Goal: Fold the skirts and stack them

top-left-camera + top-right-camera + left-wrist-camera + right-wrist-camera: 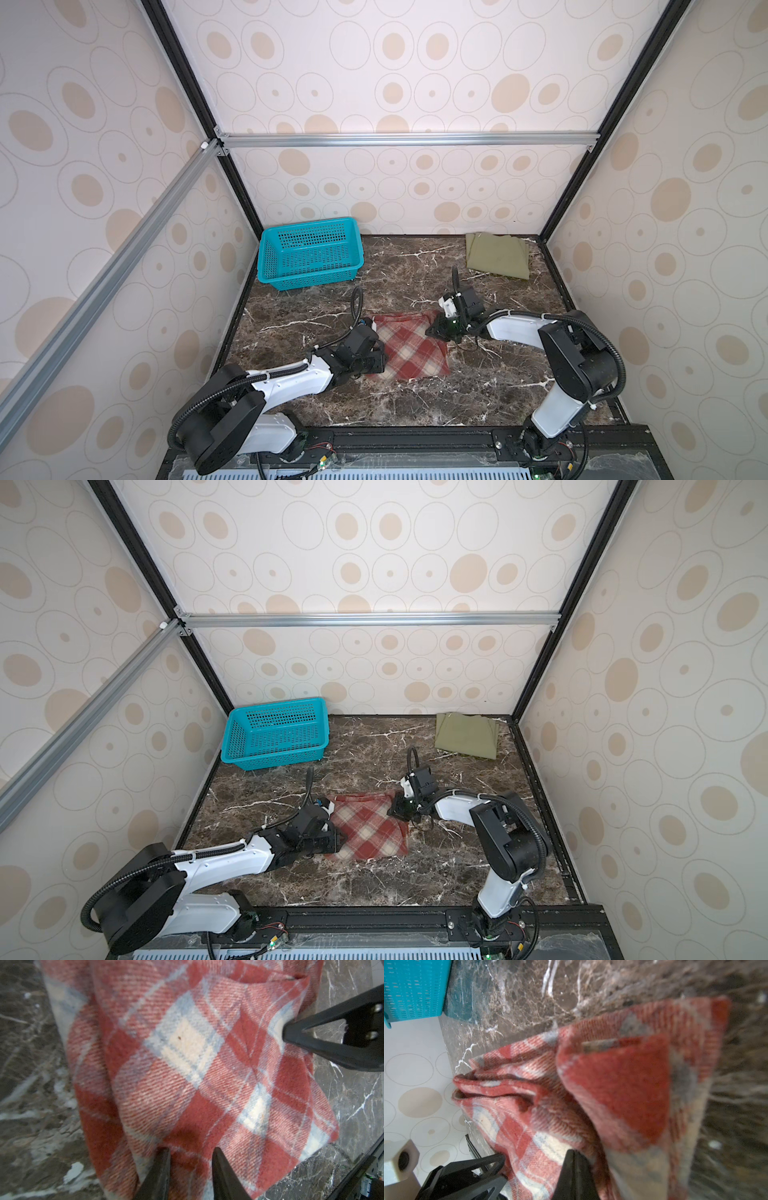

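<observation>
In both top views the plaid skirt (409,349) (370,829) lies folded on the dark marble table (415,399) (395,883), near the middle and a little toward the front. The green skirt (496,255) (467,735) lies folded flat in the far right corner, well apart from it. A blue basket (316,280) (274,762) stands in the far left corner. The left gripper (380,357) (338,839) is low at the left edge of the plaid skirt. The right gripper (432,330) (394,808) is at its far right corner, where the cloth is raised a little.

In the left wrist view the plaid skirt (187,1064) fills most of the picture, with the table (31,1064) on both sides. The two fingers of the left gripper (190,1153) stand partly apart, with a ridge of cloth between their tips; I cannot tell whether they already press it. At the opposite edge the right gripper (287,1032) has its tips together on the cloth.

In the right wrist view the jaws of the right gripper (573,1157) are pressed together on the plaid skirt (612,1088). One flap of it stands up, blurred, close to the camera. The basket (413,987) shows beyond the cloth, on the table (529,991).
</observation>
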